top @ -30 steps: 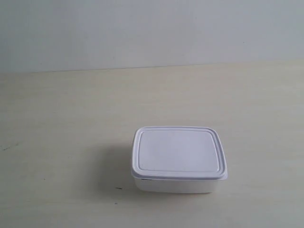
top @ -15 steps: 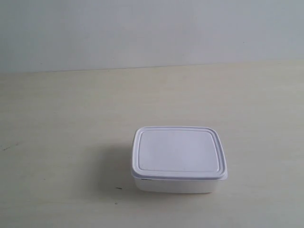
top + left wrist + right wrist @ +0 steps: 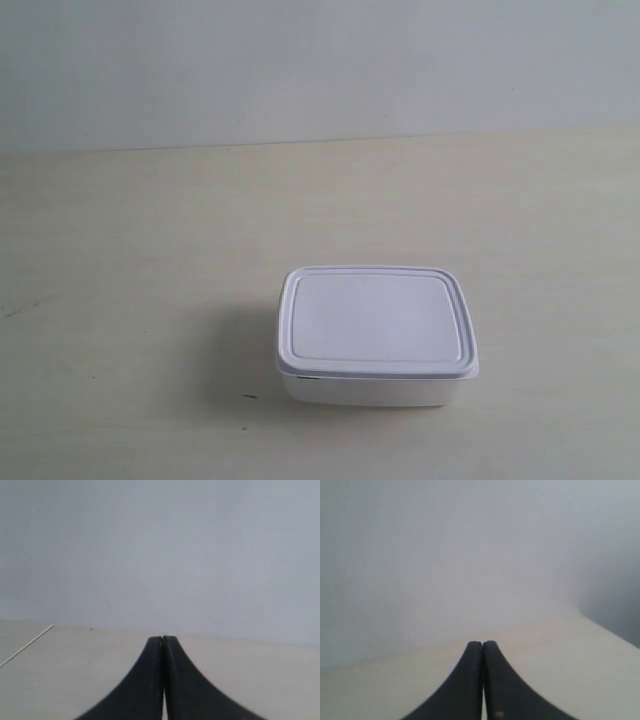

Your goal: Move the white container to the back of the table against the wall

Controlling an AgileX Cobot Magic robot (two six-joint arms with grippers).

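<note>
The white container [image 3: 375, 335], a low rectangular box with its rimmed lid on, sits on the pale wood table [image 3: 150, 260] toward the front, well short of the grey-white wall [image 3: 300, 60]. Neither arm shows in the exterior view. In the left wrist view my left gripper [image 3: 163, 639] is shut, its black tips pressed together over bare table, facing the wall [image 3: 160, 550]. My right gripper [image 3: 482, 644] is shut the same way, with nothing between its fingers. Neither wrist view shows the container.
A thin pale line [image 3: 27, 645] crosses the table in the left wrist view. A few tiny dark specks [image 3: 248, 397] lie on the table near the container. In the right wrist view a table edge [image 3: 610, 635] runs beside a darker wall area.
</note>
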